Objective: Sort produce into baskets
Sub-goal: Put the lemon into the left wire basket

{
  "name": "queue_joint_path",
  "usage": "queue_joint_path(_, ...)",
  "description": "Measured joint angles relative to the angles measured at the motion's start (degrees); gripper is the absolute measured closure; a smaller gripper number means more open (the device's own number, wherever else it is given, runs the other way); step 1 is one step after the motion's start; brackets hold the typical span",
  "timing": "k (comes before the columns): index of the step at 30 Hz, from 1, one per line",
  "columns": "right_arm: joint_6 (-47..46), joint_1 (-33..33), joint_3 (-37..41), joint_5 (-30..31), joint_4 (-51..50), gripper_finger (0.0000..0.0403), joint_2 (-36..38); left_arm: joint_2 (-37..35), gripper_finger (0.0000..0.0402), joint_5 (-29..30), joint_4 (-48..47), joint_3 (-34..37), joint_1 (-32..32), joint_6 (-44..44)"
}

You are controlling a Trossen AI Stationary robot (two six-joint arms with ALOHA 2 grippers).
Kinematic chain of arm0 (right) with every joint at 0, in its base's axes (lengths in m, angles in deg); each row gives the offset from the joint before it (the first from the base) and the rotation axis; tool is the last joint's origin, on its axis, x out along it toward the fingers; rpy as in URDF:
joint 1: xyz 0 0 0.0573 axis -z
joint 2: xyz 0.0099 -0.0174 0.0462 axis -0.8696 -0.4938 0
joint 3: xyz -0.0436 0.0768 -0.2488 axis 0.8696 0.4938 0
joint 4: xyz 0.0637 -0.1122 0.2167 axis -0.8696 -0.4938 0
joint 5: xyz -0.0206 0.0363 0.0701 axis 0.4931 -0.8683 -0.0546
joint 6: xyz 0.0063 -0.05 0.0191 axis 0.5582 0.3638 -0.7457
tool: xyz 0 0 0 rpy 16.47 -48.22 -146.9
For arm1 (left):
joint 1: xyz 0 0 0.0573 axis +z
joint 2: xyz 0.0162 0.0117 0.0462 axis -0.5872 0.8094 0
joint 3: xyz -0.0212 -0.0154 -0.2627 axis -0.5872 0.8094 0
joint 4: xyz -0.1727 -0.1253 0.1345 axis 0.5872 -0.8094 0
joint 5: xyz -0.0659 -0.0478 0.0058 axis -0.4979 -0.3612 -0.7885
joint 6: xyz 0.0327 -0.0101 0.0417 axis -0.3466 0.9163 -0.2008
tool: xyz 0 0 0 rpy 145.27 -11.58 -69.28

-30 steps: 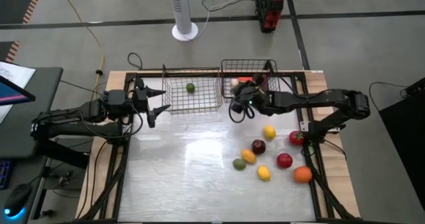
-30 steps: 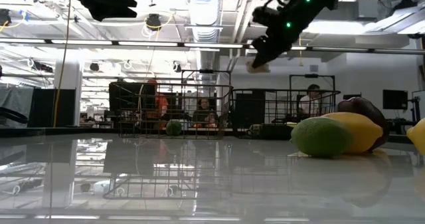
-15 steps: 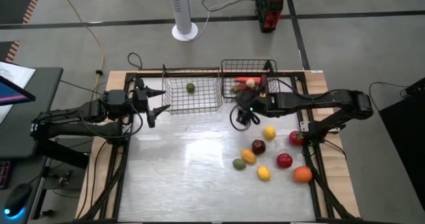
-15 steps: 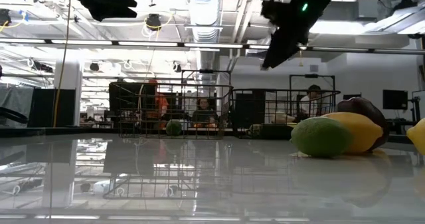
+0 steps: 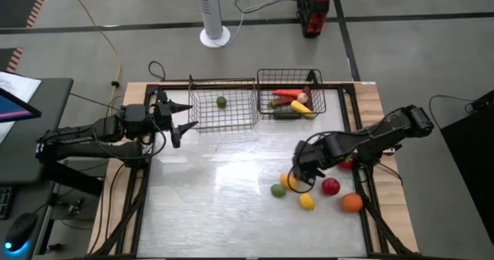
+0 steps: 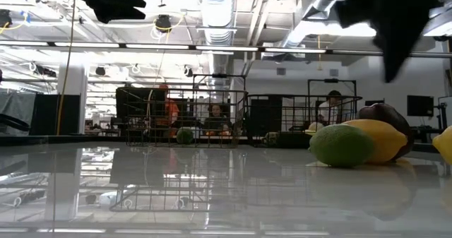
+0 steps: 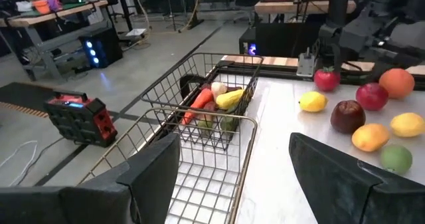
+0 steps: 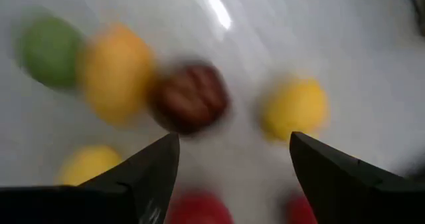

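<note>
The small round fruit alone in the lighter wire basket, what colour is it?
Green; the high view shows it best.

Silver wire basket (image 5: 224,108), darker wire basket (image 5: 291,95), maroon apple (image 8: 190,98), green lime (image 6: 342,145), orange fruit (image 5: 352,203), glossy white table (image 5: 216,198)

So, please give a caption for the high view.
Right gripper, jaws open, above loose produce; left gripper waits beside silver basket.

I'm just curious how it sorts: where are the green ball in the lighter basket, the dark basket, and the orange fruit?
green ball (image 5: 221,101), high view, its middle.
dark basket (image 5: 319,102), high view, its right rim.
orange fruit (image 5: 352,203), high view, its middle.
</note>
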State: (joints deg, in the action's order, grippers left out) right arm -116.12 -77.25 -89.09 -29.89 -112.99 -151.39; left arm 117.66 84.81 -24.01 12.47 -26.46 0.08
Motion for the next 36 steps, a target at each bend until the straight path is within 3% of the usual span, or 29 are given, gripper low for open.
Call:
queue_joint_path(5, -0.2, 0.8, 1.5, 0.0, -4.5, 0.0091, 0.1, 0.0, 0.0129, 0.0, 0.0, 0.0, 0.0, 2.2)
queue_joint_path(16, 13.0, 16.2, 13.3, -4.9, 11.6, 0.0091, 0.3, 0.0, 0.0129, 0.0, -2.8, 0.0, 0.0, 4.7)
queue_joint_path(24, 16.1, 21.3, 20.6, -9.9, 20.1, 0.0093, 0.3, 0.0, 0.0129, 0.5, -2.7, 0.0, 0.0, 4.0)
queue_joint_path(36, 15.7, 21.8, 21.3, -10.1, 18.5, 0.0168, 0.3, 0.0, 0.0129, 0.5, -2.5, 0.0, 0.0, 3.9)
